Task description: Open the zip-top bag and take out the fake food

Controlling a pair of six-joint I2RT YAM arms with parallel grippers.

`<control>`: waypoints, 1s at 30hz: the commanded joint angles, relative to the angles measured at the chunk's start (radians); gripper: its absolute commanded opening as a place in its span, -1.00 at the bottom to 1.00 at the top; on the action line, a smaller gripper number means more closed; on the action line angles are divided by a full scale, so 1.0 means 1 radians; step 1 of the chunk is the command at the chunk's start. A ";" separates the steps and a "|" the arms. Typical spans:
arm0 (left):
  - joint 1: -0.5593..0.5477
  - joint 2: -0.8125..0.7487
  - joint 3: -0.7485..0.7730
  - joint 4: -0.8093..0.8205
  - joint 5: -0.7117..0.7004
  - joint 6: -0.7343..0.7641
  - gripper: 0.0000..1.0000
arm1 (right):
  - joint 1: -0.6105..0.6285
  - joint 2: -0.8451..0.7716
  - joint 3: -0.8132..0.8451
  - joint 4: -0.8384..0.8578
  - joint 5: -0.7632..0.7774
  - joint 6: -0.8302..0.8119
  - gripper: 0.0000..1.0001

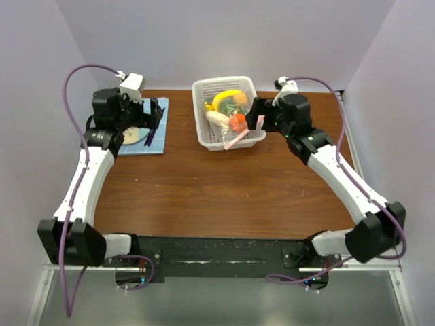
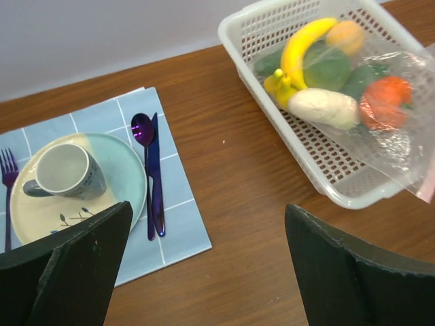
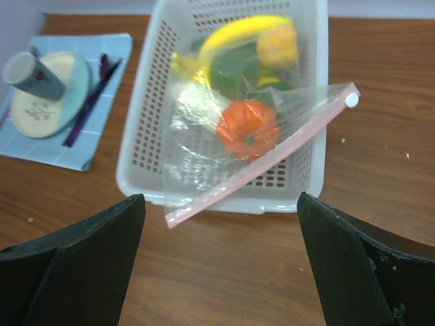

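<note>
one zip-top bag lies in one white basket, which stands at the far edge of the surface, about midway along it. the bag's pink-red zip strip runs slantwise across the basket's near rim, with a white slider at its right end. whether the mouth is sealed i cannot tell.

the fake food is in the bag, inside the basket. i count one yellow banana, one yellow-orange round piece, one white oblong piece, one orange-red ribbed piece, and at least two green pieces. the greens are hard to tell apart through the crinkled plastic.

one blue checked placemat sits at the far left corner of the surface. on it is one plate with one cup standing on it. one fork lies left of the plate, and one spoon and one knife lie side by side just right of it.

there are two arms. the left jaws hang above the placemat, spread wide and released, with nothing between them. the right jaws hover at the basket's right side, over its near right corner, likewise spread wide and grasping nothing. neither pair touches the bag.
</note>
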 commanded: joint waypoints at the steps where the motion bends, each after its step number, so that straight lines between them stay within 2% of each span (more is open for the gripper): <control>1: -0.046 0.113 0.069 0.097 -0.100 -0.043 0.99 | 0.002 0.101 0.046 -0.015 0.156 -0.032 0.97; 3: -0.069 0.156 0.104 0.137 -0.119 -0.077 0.99 | 0.001 0.183 0.072 -0.004 0.273 -0.028 0.97; 7: -0.113 0.303 0.209 0.139 -0.137 -0.112 1.00 | -0.022 0.317 0.127 0.034 0.287 0.003 0.97; 12: -0.161 0.401 0.270 0.209 -0.154 -0.091 1.00 | -0.103 0.424 0.155 0.135 0.108 0.133 0.83; 13: -0.167 0.427 0.278 0.217 -0.160 -0.079 1.00 | -0.119 0.437 0.153 0.152 0.029 0.188 0.80; 16: -0.186 0.473 0.287 0.251 -0.171 -0.071 1.00 | -0.159 0.457 0.126 0.221 -0.046 0.245 0.68; 24: -0.245 0.549 0.212 0.343 -0.202 -0.026 1.00 | -0.185 0.489 0.077 0.367 -0.121 0.307 0.56; 30: -0.258 0.604 0.215 0.366 -0.203 -0.040 1.00 | -0.193 0.567 0.130 0.373 -0.165 0.344 0.50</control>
